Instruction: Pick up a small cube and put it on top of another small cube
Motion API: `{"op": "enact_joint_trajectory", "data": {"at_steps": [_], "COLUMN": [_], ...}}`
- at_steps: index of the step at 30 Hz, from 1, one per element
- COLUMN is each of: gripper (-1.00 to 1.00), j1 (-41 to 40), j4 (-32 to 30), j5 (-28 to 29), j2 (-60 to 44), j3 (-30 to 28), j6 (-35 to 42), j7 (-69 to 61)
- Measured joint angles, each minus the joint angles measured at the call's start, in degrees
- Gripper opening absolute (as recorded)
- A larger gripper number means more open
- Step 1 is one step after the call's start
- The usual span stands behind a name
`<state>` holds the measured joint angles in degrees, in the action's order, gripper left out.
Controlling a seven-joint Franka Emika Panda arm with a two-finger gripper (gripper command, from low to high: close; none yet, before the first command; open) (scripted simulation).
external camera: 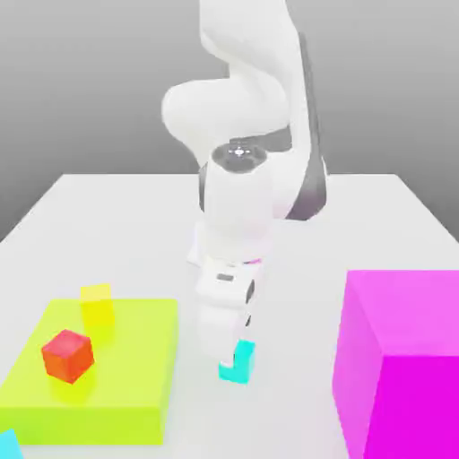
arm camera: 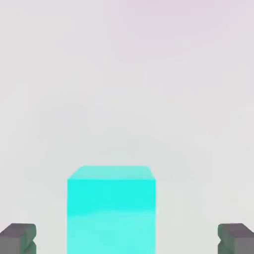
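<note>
A small cyan cube (external camera: 240, 369) rests on the white table, just to the exterior view's right of the lime slab. My gripper (external camera: 228, 351) has come straight down over it and hides part of the cube. In the hand view the cyan cube (arm camera: 111, 208) sits between my two grey fingertips (arm camera: 20, 238), with a clear gap on each side. The gripper (arm camera: 128, 239) is open and nothing is held. A second cyan shape (external camera: 7, 444) peeks in at the exterior view's lower left corner, cut off by the frame edge.
A flat lime-yellow slab (external camera: 134, 376) lies at the exterior view's left, carrying a small red cube (external camera: 67, 355) and a small yellow cube (external camera: 97, 307). A large magenta block (external camera: 403, 359) stands at the right. The white table (external camera: 134, 215) stretches behind the arm.
</note>
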<state>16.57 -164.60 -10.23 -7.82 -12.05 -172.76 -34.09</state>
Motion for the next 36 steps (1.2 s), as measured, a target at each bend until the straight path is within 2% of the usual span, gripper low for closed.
{"op": "enact_joint_trajectory", "data": {"at_steps": [6, 7, 13, 16, 22, 28, 36], "gripper": [0.0, -1.0, -1.0, -1.0, -1.0, -1.0, -1.0], "j1": [-8.8, -9.5, -10.0, -7.9, -3.0, -2.7, -9.6], "j4": [1.1, 1.2, 1.3, 1.0, -0.3, -2.0, 7.2], "j5": [-4.8, -5.0, -5.1, -3.9, 4.0, 10.4, 11.9], "j2": [-7.3, -8.0, -8.4, -6.1, 1.1, 8.0, 11.3], "j3": [10.2, 11.0, 11.5, 9.0, 2.0, -0.1, -5.4], "j6": [-5.9, -6.5, -6.7, -4.9, 0.8, 6.3, 18.0], "j7": [-3.4, -3.5, -3.5, -2.8, 2.9, 7.8, -11.7]}}
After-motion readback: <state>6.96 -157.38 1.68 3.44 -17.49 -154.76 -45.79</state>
